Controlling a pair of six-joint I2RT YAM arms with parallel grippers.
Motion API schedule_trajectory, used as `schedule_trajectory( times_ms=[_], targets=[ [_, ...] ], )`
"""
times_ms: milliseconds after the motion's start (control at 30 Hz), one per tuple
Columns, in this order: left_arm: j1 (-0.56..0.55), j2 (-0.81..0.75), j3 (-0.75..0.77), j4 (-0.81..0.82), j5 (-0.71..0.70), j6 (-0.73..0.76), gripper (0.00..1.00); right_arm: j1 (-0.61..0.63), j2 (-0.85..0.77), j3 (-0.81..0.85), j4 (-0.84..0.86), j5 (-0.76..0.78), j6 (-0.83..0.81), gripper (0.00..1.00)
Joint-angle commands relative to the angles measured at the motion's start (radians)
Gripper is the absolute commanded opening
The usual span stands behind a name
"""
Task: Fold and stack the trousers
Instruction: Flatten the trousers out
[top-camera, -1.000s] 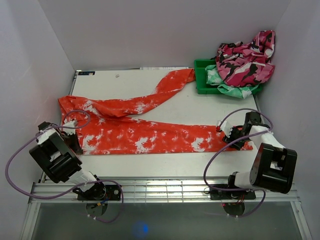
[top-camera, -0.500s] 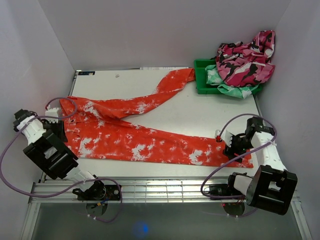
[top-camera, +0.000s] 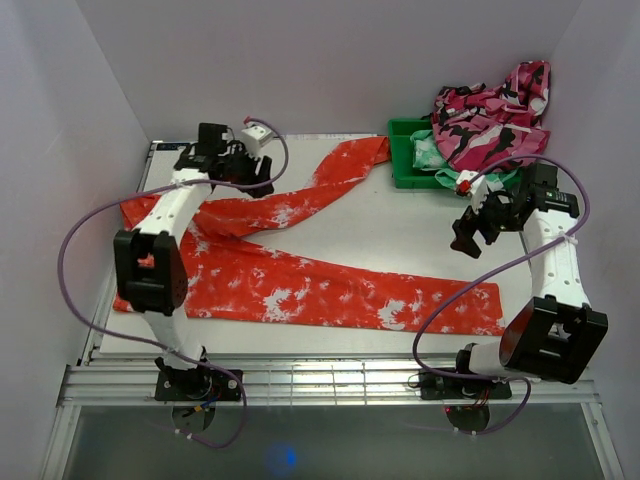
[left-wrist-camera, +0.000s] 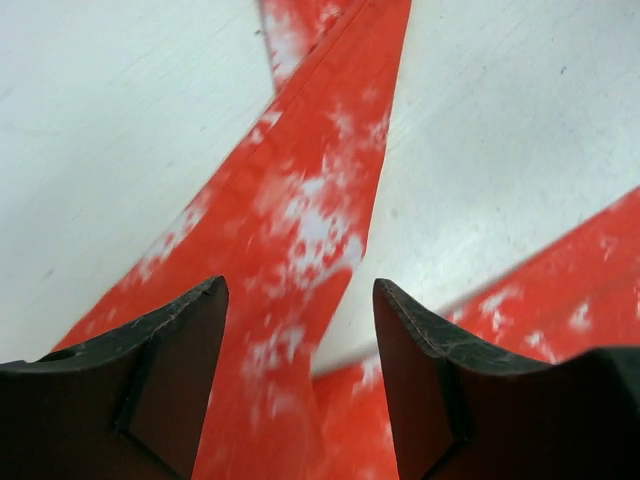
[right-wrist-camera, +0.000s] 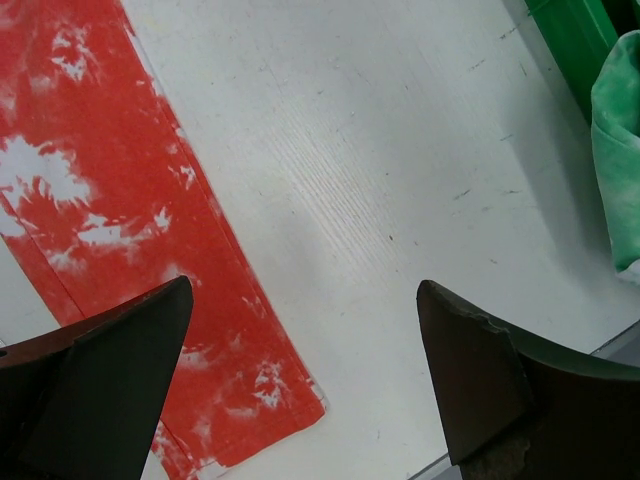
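The trousers (top-camera: 300, 290) lie spread on the white table (top-camera: 400, 230), filling the left and middle of the top view. One leg runs along the lower part of the frame from the left edge to a square hem at lower right. The other leg slants from the left up toward the upper middle, and its end reaches the green bin (top-camera: 405, 165). The waist end sits at the left, partly hidden by the left arm.

The left gripper (top-camera: 250, 180) hangs over the slanting leg in the upper left of the top view. In the left wrist view its jaws (left-wrist-camera: 300, 300) stand apart with nothing between them. The red speckled cloth (left-wrist-camera: 310, 220) runs up the middle of that frame below them.

The right gripper (top-camera: 465, 240) sits at the right of the top view, over bare table, between the bin and the lower leg's hem. In its wrist view the jaws (right-wrist-camera: 305, 290) are spread wide and empty, and the hem (right-wrist-camera: 110, 200) fills the left of the frame.

A pink, black and white camouflage garment (top-camera: 490, 125) is heaped on the bin. A mint-green garment (top-camera: 470, 180) spills out beneath it.
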Motion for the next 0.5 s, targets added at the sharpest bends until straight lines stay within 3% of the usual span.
schedule_trajectory(
  times_ms=[0, 133, 367, 433, 467],
  targets=[
    [-0.063, 0.207, 0.096, 0.103, -0.023, -0.140, 0.70, -0.003, -0.022, -0.002, 0.003, -0.032, 0.068, 0.98],
    [-0.155, 0.367, 0.219, 0.117, -0.043, -0.160, 0.70, -0.003, -0.082, -0.082, 0.051, 0.003, 0.072, 0.98],
    [-0.264, 0.478, 0.201, 0.289, -0.138, -0.120, 0.77, -0.005, -0.107, -0.117, 0.042, 0.034, 0.074, 0.98],
    [-0.294, 0.527, 0.244, 0.245, -0.182, -0.093, 0.69, -0.003, -0.118, -0.116, 0.037, 0.034, 0.072, 0.98],
    [-0.300, 0.547, 0.262, 0.187, -0.192, -0.062, 0.56, -0.005, -0.121, -0.113, 0.039, 0.035, 0.069, 0.98]
  ],
)
